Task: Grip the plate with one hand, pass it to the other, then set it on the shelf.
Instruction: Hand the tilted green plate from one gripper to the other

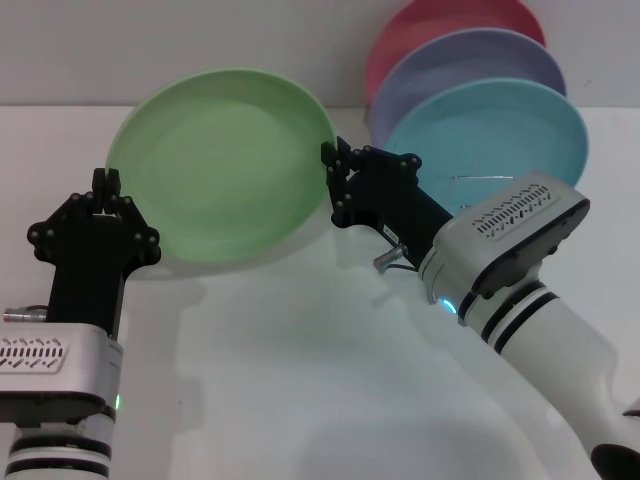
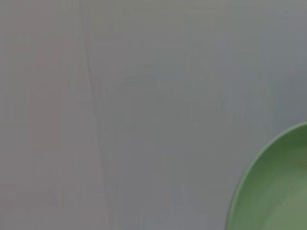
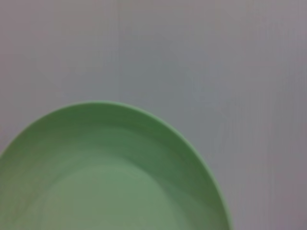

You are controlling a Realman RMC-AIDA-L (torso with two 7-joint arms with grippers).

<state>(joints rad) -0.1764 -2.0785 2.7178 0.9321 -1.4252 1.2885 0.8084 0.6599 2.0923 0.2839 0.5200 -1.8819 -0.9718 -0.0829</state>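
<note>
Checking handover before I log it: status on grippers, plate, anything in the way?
Right gripper at green plate right rim, plate tilted up. Left gripper at its left rim; grip unclear. Wire shelf behind right arm, holding blue plate, lavender and pink.

A bare test setup, lab-like rather than a home. A plain white surface (image 1: pixel 300 380) meets a blank grey wall (image 1: pixel 200 40). Only coloured plates (image 1: pixel 480 60) stand racked there.

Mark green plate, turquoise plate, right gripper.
green plate (image 1: pixel 225 165), head view, centre of its dish.
turquoise plate (image 1: pixel 490 135), head view, centre of its face.
right gripper (image 1: pixel 334 185), head view, between fingertips at the green plate's rim.
</note>
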